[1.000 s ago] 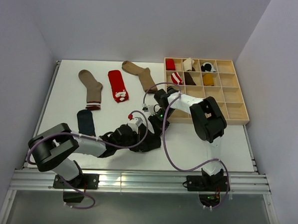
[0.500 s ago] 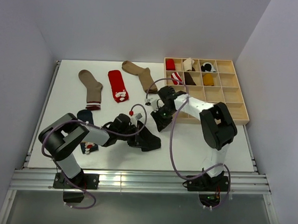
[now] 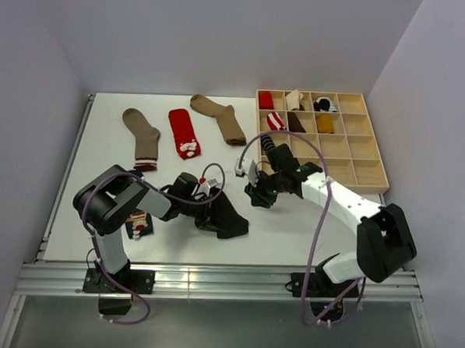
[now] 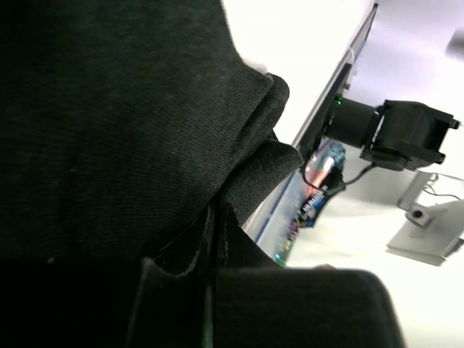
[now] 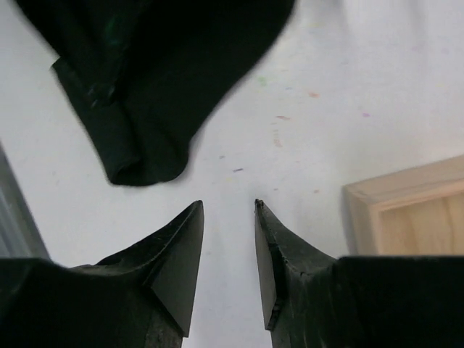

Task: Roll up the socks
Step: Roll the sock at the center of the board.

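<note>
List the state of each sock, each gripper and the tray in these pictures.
Black sock, bunched, clamped by left gripper.
Left gripper, shut on black sock.
Right gripper, open, empty.
Red sock, flat, unrolled.
Near tan sock, flat, unrolled.
Far tan sock, flat, unrolled.
Tray, partly filled with rolled socks.

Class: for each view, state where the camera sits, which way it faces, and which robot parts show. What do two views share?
Top external: above and behind the bases, looking down at the table; both arms show.
Left wrist: on the left gripper, close against the black sock it clamps; its fingers show below.
Right wrist: on the right gripper, looking down at the table; both fingers show, apart.
Shared: top and right wrist both show sock and tray.
</note>
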`<state>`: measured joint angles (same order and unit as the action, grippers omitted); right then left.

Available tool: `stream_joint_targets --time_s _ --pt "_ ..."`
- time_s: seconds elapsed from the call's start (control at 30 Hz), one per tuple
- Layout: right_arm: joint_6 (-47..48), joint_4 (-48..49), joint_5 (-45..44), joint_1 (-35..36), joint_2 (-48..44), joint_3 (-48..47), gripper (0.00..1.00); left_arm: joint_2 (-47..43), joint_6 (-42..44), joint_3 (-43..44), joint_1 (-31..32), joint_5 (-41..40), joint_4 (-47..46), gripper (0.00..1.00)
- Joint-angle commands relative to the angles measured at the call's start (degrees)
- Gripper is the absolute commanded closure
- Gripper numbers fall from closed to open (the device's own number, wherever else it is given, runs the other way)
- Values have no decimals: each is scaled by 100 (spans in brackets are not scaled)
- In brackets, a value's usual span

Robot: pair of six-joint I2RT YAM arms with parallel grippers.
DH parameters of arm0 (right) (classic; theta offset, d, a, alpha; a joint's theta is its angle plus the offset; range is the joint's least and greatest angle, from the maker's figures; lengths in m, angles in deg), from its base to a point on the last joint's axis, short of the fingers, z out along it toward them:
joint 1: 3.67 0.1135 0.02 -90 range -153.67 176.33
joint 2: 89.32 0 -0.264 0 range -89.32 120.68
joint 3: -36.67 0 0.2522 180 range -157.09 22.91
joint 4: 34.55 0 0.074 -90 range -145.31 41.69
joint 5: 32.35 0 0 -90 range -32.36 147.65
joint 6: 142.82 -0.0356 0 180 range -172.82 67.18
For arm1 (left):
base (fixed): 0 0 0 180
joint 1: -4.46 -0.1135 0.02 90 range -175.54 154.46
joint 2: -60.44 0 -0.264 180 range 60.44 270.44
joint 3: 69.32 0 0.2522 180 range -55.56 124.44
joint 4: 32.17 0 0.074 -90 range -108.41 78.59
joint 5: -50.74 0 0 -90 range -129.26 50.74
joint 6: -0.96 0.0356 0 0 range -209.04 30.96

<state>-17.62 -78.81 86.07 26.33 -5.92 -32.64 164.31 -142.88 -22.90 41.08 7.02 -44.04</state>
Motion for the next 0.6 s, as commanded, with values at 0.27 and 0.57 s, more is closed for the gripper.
stream_joint_targets --time_s 0.27,0.57 --pt "1138 905 -547 1760 -1536 1573 48 458 375 -208 -120 -225 1446 100" --pt "1199 1529 -1549 3090 -1642 2171 47 458 331 -208 -138 -163 1490 100"
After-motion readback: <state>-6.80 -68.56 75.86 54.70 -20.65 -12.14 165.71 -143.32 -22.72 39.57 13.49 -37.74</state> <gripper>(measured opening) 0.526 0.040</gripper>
